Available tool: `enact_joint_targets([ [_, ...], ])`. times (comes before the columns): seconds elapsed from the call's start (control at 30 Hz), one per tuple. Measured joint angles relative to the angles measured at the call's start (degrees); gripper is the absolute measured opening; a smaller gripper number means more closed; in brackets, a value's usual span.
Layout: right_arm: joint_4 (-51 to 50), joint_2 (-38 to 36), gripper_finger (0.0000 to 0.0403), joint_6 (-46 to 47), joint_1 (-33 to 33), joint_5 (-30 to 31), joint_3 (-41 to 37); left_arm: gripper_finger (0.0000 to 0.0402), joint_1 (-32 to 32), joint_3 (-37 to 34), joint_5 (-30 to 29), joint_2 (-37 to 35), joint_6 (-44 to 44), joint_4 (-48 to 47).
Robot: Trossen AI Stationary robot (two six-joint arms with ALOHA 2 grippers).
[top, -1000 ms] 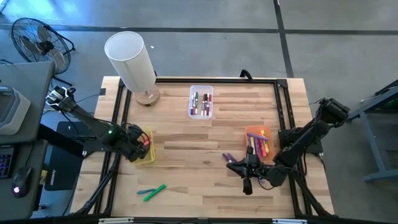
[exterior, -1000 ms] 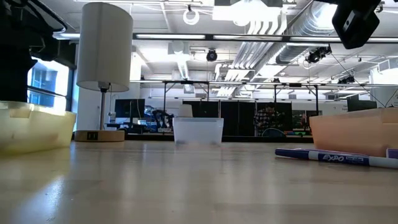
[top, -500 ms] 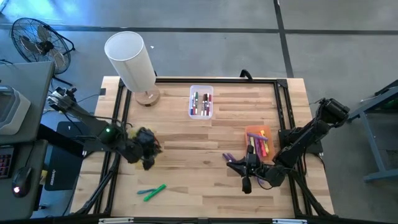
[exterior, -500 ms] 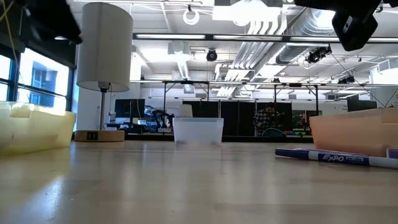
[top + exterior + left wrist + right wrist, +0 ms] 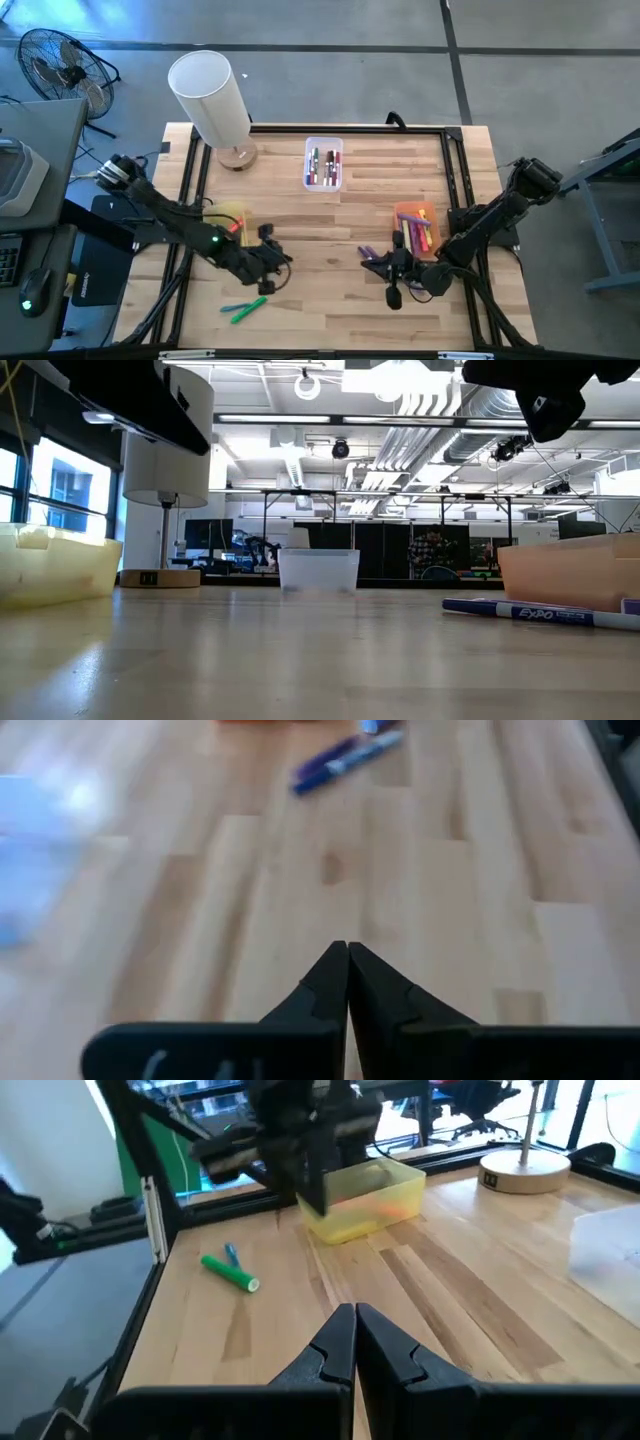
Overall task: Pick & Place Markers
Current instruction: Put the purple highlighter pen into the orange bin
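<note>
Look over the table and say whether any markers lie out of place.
Yes. A green marker and a thin blue one lie loose on the wood near the front edge, and purple markers lie beside the orange bin, outside any bin.

Right wrist view over the wooden table

Closed right gripper; green marker beside possibly blue marker; yellow bin beyond.

A white-shaded lamp on a round wooden base stands at the upper left of the wooden table. A clear bin sits top centre, a yellow bin at the left, an orange bin at the right. On the floor, upper left of the frame, stands a black fan.
</note>
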Motion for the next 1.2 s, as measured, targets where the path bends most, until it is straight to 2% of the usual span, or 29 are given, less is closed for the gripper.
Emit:
enact_joint_targets([
  [0.13,-0.41,0.00,0.0000,3.56,-2.11,0.06,0.04,0.0002,3.29,-0.07,10.69,5.06,1.99,5.52],
  [0.23,-6.70,0.04,0.0000,7.00,-3.77,-1.24,2.07,0.0001,6.37,-0.10,17.18,8.41,4.86,11.07],
  [0.3,-16.16,0.04,0.0000,11.48,-4.87,-3.39,6.03,0.0001,8.38,-0.37,20.37,10.06,6.17,12.76],
  [0.43,-47.47,1.30,0.0000,28.04,-7.11,-11.06,18.44,0.0001,11.49,-0.37,23.56,11.11,7.80,13.62],
  [0.53,-69.32,3.94,0.0000,41.23,-8.17,-20.29,28.02,0.0000,12.33,-0.37,24.43,11.11,8.08,13.27],
  [0.67,-85.34,7.84,0.0000,49.48,-7.08,-35.54,35.68,0.0000,12.34,-0.37,25.37,11.13,8.29,12.93],
  [0.73,-88.36,8.96,0.0000,52.82,-5.49,-38.29,37.31,0.0000,12.34,-0.37,25.47,11.16,8.72,12.89],
  [0.9,-90.24,9.62,0.0000,61.17,-0.29,-40.21,36.86,0.0000,12.34,-0.37,27.08,11.16,8.71,12.88],
  [1.1,-89.28,9.62,0.0003,68.47,4.15,-42.65,30.50,0.0000,12.34,-0.37,27.08,11.16,8.59,13.47],
  [1.2,-86.75,9.62,0.0022,69.16,4.08,-44.99,27.24,0.0000,12.34,-0.37,27.10,11.18,8.54,14.19],
])
